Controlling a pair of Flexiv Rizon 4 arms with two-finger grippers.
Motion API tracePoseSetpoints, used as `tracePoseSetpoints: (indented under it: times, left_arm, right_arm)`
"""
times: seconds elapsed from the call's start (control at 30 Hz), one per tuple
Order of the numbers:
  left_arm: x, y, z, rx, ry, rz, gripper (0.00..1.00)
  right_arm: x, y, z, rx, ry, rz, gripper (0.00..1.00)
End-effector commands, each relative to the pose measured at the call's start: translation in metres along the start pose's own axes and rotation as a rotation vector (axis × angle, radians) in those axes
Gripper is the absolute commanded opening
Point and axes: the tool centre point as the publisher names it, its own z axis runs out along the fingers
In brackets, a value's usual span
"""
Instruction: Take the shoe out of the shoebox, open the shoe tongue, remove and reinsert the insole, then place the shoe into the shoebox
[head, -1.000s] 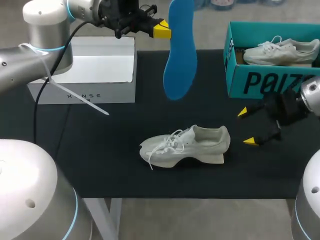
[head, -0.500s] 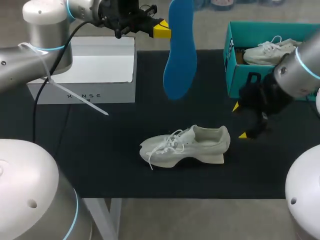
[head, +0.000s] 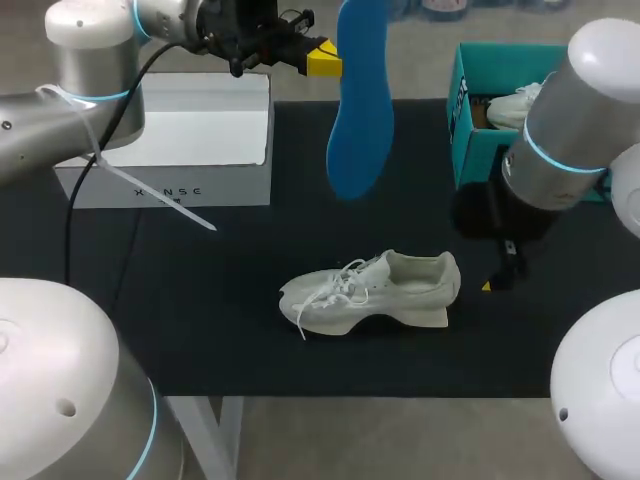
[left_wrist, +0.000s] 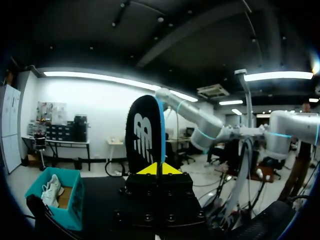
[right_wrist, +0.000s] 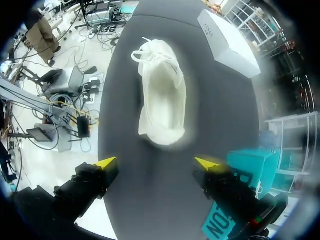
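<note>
Black matting (head: 200, 300) carries the white shoe (head: 375, 290); my right gripper (right_wrist: 156, 163) hangs, fingers spread, near its heel, while my left gripper (left_wrist: 157, 169) clamps the blue insole (head: 360, 100) aloft.

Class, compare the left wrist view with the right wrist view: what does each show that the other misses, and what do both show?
Only the left wrist view: the insole standing upright, clamped in the left tool. Only the right wrist view: the white shoe resting on the table ahead of the open right tool, and a white box beyond it. Both: the teal shoebox and the black table top.
</note>
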Motion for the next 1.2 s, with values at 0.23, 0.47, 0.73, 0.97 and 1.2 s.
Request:
tracePoseSetpoints:
  times: [0.23, 0.47, 0.73, 0.97, 1.2]
  left_arm:
    - [0.001, 0.001, 0.001, 0.001, -0.002, 0.001, 0.0]
    - [0.001, 0.001, 0.001, 0.001, -0.002, 0.001, 0.0]
    - [0.002, -0.001, 0.003, 0.008, 0.008, 0.001, 0.0]
    - [0.017, -0.012, 0.013, 0.044, 0.102, 0.003, 0.0]
    - [0.038, -0.029, -0.001, 0.118, 0.145, -0.055, 0.0]
  right_arm:
    - [-0.01, -0.002, -0.001, -0.002, 0.005, -0.012, 1.0]
    - [-0.013, -0.001, -0.002, -0.014, 0.009, -0.009, 1.0]
    - [-0.013, -0.001, -0.002, -0.014, 0.009, -0.009, 1.0]
    - [-0.013, -0.001, -0.002, -0.014, 0.009, -0.009, 1.0]
    - [-0.013, -0.001, -0.002, -0.014, 0.009, -0.009, 1.0]
